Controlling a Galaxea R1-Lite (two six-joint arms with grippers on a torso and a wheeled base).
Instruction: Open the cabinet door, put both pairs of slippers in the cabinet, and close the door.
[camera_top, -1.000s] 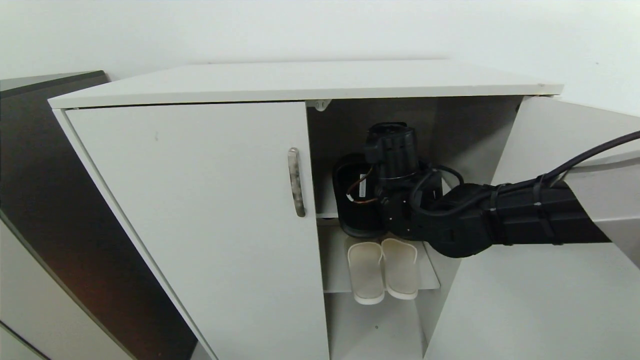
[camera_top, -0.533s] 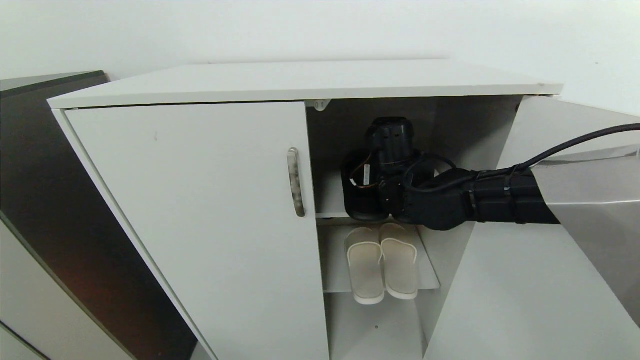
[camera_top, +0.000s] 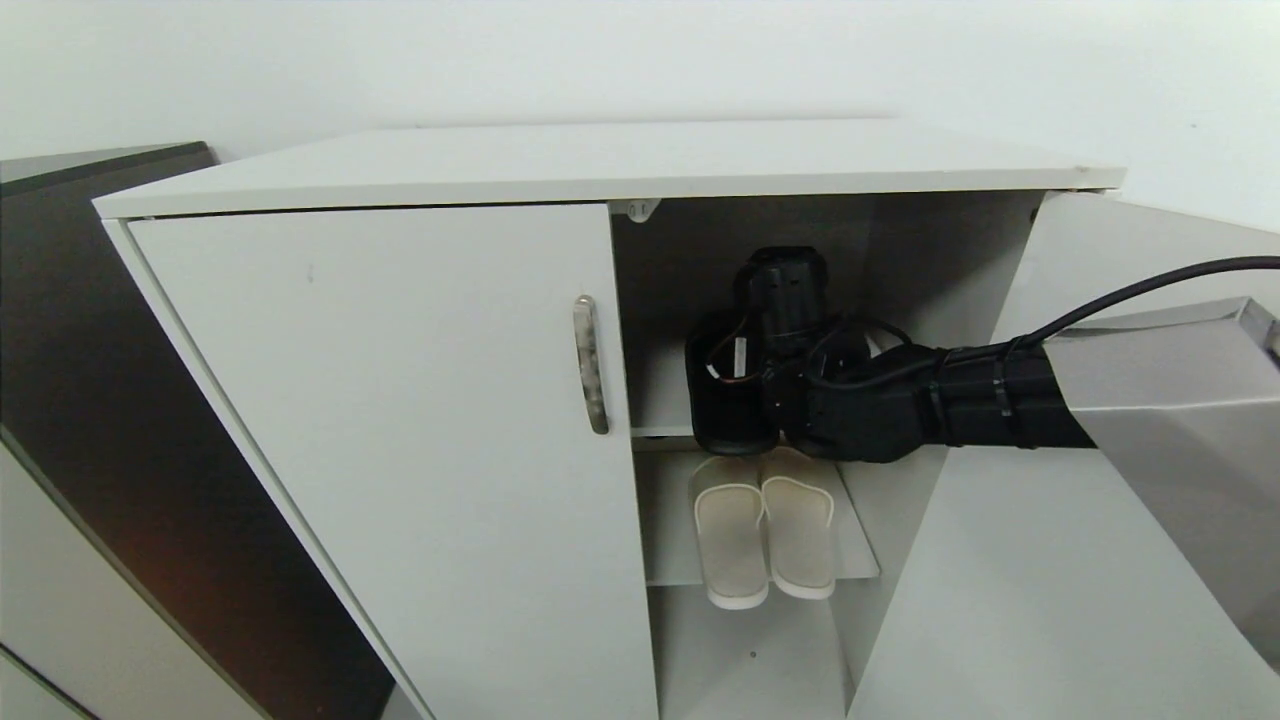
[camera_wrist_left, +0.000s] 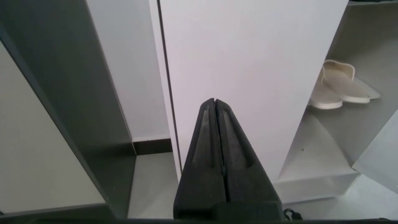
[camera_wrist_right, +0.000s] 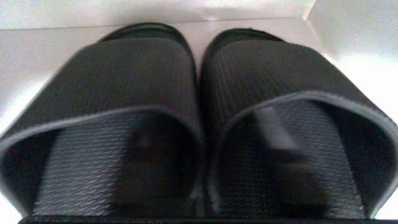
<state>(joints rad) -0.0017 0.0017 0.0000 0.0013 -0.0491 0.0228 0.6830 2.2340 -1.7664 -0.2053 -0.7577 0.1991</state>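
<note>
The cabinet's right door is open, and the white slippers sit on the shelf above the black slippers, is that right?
No. The white foam slippers lie on the shelf below the black ribbed slippers, not above them. The head view shows this. The right door of the white wooden cabinet is indeed open.

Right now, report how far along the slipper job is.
Done: the right door stands open and the white slippers lie on the lower shelf. In hand: the right arm is inside the cabinet with the black slippers at the upper shelf; its gripper is opening to release them. Left: withdraw the arm and close the door.
</note>
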